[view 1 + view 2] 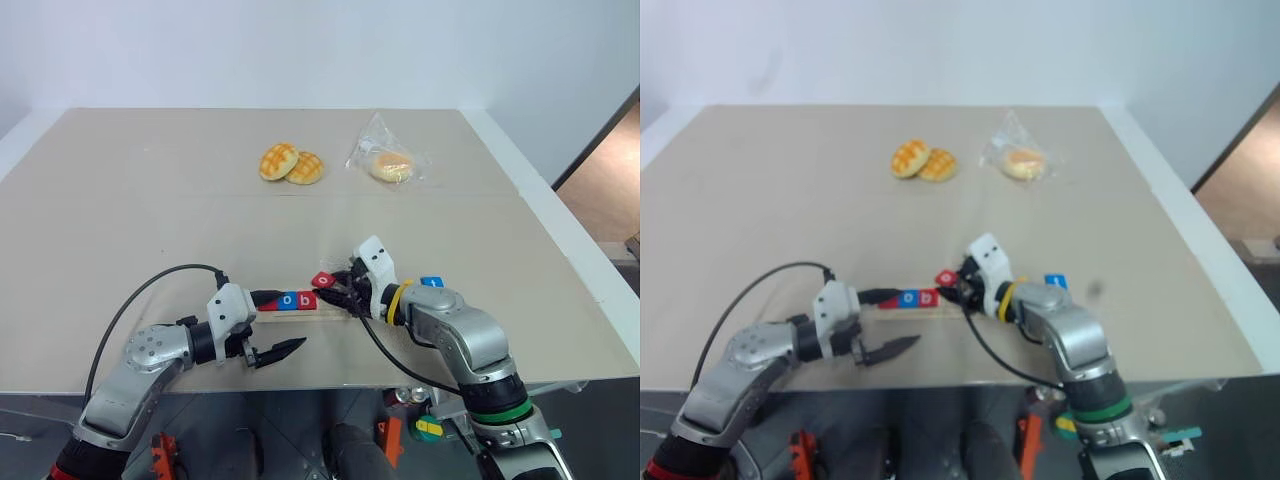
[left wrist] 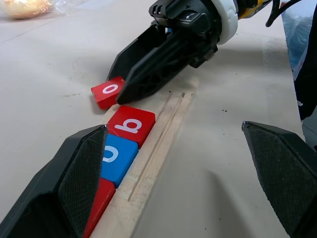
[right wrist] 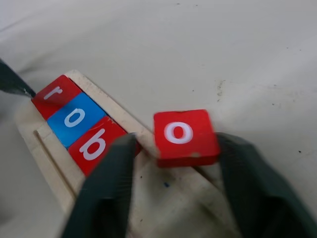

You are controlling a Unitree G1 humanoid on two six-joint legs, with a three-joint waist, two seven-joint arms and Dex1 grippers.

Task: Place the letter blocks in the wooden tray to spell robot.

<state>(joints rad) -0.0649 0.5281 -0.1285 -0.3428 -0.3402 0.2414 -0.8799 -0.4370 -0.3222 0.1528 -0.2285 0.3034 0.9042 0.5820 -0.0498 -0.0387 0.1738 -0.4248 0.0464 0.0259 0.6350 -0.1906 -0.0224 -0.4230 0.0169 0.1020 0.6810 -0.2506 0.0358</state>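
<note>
The wooden tray (image 1: 332, 312) lies near the table's front edge. In its left end sit three letter blocks in a row: red r (image 3: 54, 92), blue o (image 3: 74, 118) and red b (image 3: 94, 145). A red o block (image 3: 184, 135) is at the tray's far edge, between the fingers of my right gripper (image 1: 336, 288); one finger touches it and a narrow gap shows at the other. A blue block (image 1: 431, 283) lies on the table beside my right wrist. My left gripper (image 2: 173, 126) stands wide open over the tray's left end, holding nothing.
Two golden buns (image 1: 290, 163) and a bun in a clear bag (image 1: 392, 165) lie at the far middle of the table. A black cable (image 1: 150, 285) loops off my left wrist. The table's front edge (image 1: 320, 378) runs just to the near side of both grippers.
</note>
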